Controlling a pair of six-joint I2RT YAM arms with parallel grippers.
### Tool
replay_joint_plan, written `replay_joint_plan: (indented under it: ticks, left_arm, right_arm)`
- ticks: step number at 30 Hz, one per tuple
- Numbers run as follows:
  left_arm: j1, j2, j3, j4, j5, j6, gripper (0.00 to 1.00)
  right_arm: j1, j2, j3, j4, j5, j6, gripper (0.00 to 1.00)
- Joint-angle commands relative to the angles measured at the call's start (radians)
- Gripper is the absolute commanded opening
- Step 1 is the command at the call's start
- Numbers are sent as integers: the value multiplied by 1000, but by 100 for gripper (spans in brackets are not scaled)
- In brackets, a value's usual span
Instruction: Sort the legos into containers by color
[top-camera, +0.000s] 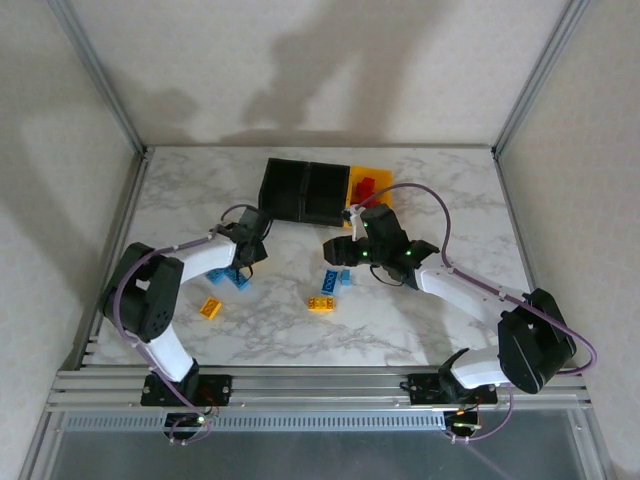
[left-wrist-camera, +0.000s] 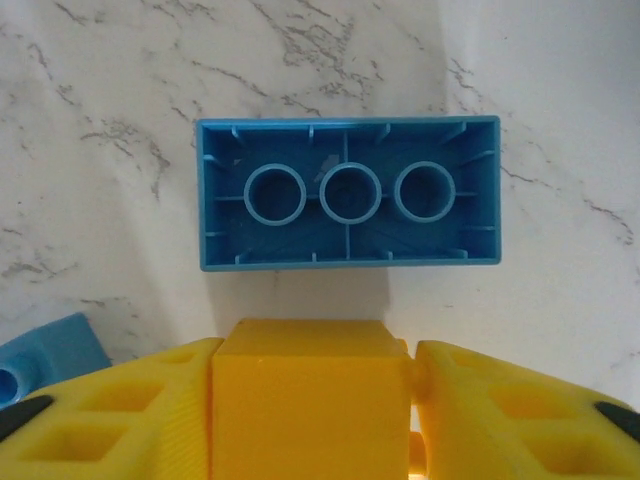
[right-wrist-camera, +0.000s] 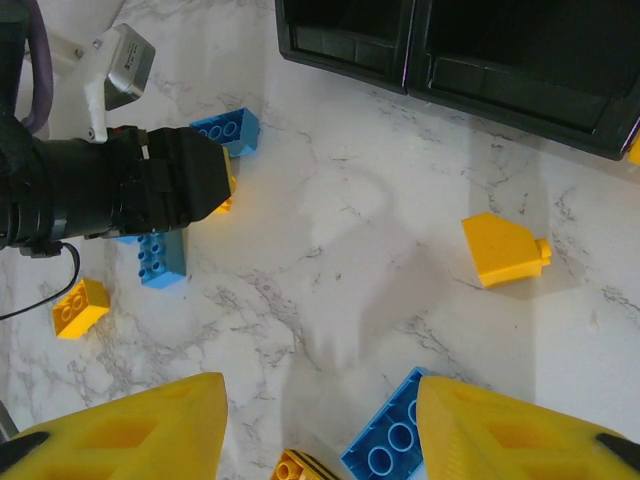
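The left claw (left-wrist-camera: 314, 360), closing on a yellow brick (left-wrist-camera: 310, 410) at the desk's (top-camera: 440, 200) left, has the yellow container (top-camera: 372, 170) to its right beyond both black containers (top-camera: 300, 190), nearer the right claw (right-wrist-camera: 318, 385), whose fingers stand apart.

free: table (top-camera: 175, 185) far-left corner | blocked: left arm (top-camera: 205, 258) beside black bins (top-camera: 300, 190)
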Motion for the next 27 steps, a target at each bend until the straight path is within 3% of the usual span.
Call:
replay_joint_plan:
  ticks: [1,5,15,27]
  left_arm:
    - [9,11,18,7,-3,21,42]
    - [5,-20,16,2,27,27,36]
    - [-98,-38,162,-48,56,23,35]
    - [-186,236,597,-60,102,41,35]
  right_arm:
    - [4,-21,0,-5,12,8,52]
    - [4,-36,-4,-18,31,8,52]
    - [-3,-114,-57,-70,108,18,53]
    - [-43,-225,-142,-126,187,76,53]
